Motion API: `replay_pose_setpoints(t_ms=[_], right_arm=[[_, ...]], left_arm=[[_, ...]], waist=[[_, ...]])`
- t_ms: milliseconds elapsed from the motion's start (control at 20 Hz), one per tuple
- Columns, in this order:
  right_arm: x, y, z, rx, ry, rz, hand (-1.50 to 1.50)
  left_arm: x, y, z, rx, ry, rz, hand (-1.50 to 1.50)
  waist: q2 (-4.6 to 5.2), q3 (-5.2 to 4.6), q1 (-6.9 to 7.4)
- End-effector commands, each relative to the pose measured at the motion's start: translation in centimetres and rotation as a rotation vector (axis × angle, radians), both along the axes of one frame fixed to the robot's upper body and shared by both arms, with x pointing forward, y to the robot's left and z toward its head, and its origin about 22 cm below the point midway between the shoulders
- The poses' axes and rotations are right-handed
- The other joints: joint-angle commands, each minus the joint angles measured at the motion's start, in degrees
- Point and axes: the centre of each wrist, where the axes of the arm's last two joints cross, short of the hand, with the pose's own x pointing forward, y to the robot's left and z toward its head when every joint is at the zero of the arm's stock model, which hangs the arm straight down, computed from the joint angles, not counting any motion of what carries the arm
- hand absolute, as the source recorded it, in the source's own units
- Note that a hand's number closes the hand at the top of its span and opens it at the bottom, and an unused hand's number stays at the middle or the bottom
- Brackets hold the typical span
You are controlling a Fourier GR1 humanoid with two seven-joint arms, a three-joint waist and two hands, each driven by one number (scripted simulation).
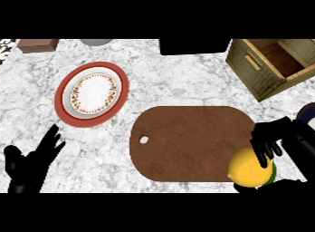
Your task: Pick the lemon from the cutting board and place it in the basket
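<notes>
Firstly, note the marble counter (180, 86), which fills the head view and carries every other item.

Next, locate the brown cutting board (187, 142) at centre, lying flat with its small hanging hole at its left end.

Locate the basket (247, 63) at upper right. It is a tan, box-shaped container set at an angle to the view's edges, open side up, well apart from the cutting board.

Locate the red-rimmed plate (92, 93) at upper left of the cutting board, apart from it. A smaller white plate with a speckled ring rests on it.

Observe the right hand (283, 138) at the right edge of the view. Its fingers (267, 148) are curled down over the upper right side of the lemon (249, 170), gripping it.

Observe the left hand (28, 164) at lower left. It is resting on no item, fingers straight and spread, pointing up.

Note the lemon's position: at the cutting board's lower right corner, overlapping the board's edge. You cannot tell whether it is touching the board or raised above it. A green sliver (274, 173) shows at the lemon's right side; its identity cannot be determined.

Note a dark-rimmed plate (308, 110) cut off by the right edge, and a small brown block (37, 44) at the top left.
</notes>
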Motion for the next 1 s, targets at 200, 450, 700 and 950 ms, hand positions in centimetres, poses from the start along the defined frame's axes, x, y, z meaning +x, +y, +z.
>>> replay_pose_setpoints(t_ms=[200,450,700,950], right_arm=[[-1.2,-3.9,8.2,0.301,-0.120,-0.153,1.50],[-0.5,-7.0,15.1,0.296,-0.162,-0.306,1.50],[1.8,-10.7,20.8,0.353,-0.151,-0.379,1.50],[3.8,-12.7,24.2,0.321,-0.120,-0.451,1.50]], left_arm=[[-0.9,-0.1,-2.5,-0.012,0.168,0.002,0.00],[-0.9,0.2,-1.8,-0.014,0.142,-0.025,0.00],[-0.1,-2.4,-2.6,-0.013,0.146,-0.048,0.00],[-0.2,-0.8,-3.1,-0.020,0.152,-0.064,0.00]], waist=[[0.72,-0.96,0.87],[0.49,-1.02,2.03],[0.99,-0.92,3.19],[1.35,-0.92,4.11]])
